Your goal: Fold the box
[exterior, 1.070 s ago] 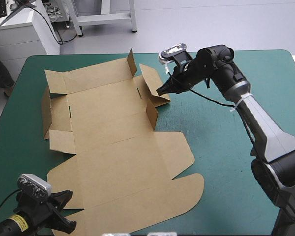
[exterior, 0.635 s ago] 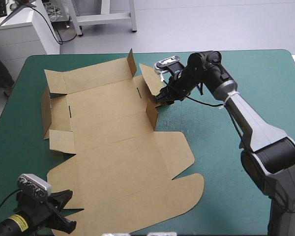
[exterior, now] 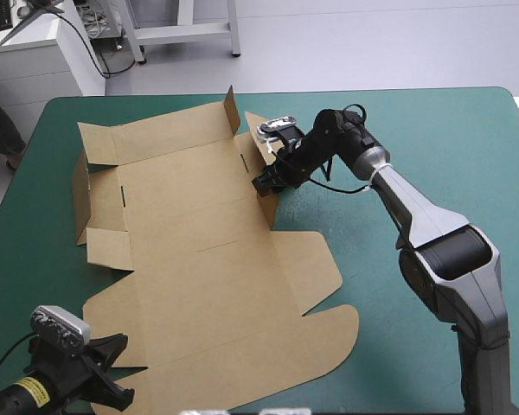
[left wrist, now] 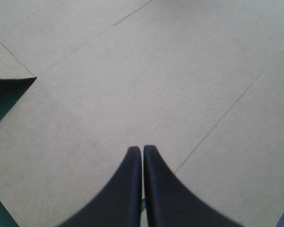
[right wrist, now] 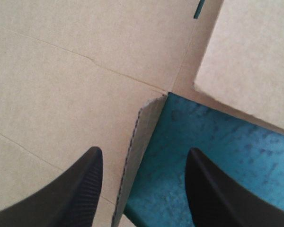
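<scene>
box (exterior: 199, 259) flat, long axis far-to-near (rounded end nearest), right gripper (exterior: 265, 183) open

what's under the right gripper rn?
The right gripper is open over a raised flap edge of the box: flat brown board to one side, bare teal-green cover to the other. The cover under the board is hidden.

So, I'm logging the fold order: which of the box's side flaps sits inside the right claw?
The small raised flap on the right side of the box, standing edge-on inside the open right claw; the bigger flap beside it lies outside.
</scene>
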Controlling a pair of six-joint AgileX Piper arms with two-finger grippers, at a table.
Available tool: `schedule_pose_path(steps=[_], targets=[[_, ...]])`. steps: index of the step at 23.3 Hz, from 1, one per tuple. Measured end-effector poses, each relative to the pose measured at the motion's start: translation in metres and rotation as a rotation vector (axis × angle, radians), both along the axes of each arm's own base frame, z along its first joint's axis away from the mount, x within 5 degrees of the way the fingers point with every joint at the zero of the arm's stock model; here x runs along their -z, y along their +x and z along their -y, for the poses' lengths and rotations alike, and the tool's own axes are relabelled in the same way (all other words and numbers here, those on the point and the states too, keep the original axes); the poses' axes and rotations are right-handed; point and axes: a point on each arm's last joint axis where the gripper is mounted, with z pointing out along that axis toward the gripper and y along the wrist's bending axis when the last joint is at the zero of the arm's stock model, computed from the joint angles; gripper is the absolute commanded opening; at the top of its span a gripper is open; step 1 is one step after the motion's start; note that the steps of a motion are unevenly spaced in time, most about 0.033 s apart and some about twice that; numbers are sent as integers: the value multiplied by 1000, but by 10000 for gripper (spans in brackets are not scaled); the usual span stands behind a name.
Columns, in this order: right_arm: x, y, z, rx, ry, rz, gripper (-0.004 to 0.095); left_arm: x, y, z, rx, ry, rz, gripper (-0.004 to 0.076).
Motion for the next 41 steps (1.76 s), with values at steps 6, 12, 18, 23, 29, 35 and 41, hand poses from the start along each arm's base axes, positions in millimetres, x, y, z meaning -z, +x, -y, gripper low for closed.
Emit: schedule_pose_path(steps=[6,12,18,23,29,35,41], targets=[[23,7,-3,9,-14,-40,461,0,0,0,0,0,0,-8],[26,7,-3,28,-11,-69,3,0,0,0,0,0,0,-8],[27,4,-3,28,-11,-104,-4,0,0,0,0,-1,0,-8],[26,3,-3,24,-11,-115,-4,0,0,0,0,-1,0,-8],[15,1,3,-97,-129,-59,-4,0,0,0,0,-1,0,-8],[-11,12,16,-215,-330,162,-4,0,0,0,0,-1,0,-8],[-10,15,22,-418,-483,276,-19,0,0,0,0,-1,0,-8]])
